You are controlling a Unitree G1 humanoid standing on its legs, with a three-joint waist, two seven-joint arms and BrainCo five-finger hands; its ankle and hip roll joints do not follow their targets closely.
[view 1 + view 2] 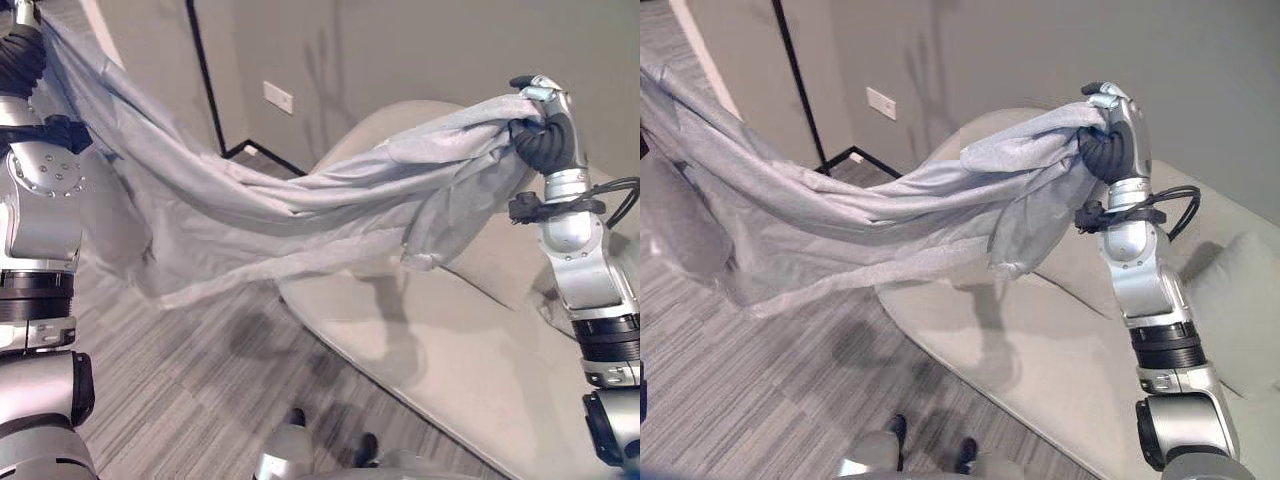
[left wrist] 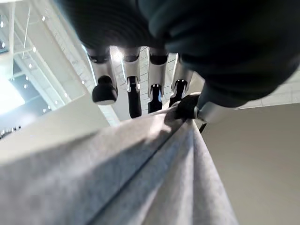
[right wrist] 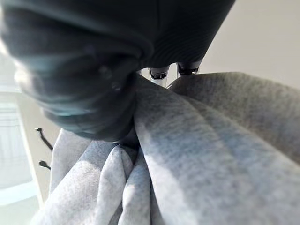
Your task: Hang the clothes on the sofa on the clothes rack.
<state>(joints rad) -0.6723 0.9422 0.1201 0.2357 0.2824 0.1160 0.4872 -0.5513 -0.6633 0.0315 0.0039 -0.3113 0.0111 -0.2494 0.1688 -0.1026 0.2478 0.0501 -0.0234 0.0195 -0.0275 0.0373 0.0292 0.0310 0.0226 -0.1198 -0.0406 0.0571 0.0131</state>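
Grey garment (image 1: 300, 215) stretches in mid-air between both raised arms, sagging in long folds above the pale sofa (image 1: 480, 360) and the striped grey floor (image 1: 190, 390). Right hand (image 1: 1108, 135), lifted over the sofa's backrest, is closed around a bunched end of the cloth, while the left hand (image 2: 140, 89) pinches the other end high up, fingers curled onto the fabric, well away from a black rack pole (image 1: 205, 75).

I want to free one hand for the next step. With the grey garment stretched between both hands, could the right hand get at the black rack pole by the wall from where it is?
Probably not. The right hand is shut on the grey garment above the sofa, while the black rack pole stands well toward the robot's left, behind the cloth.
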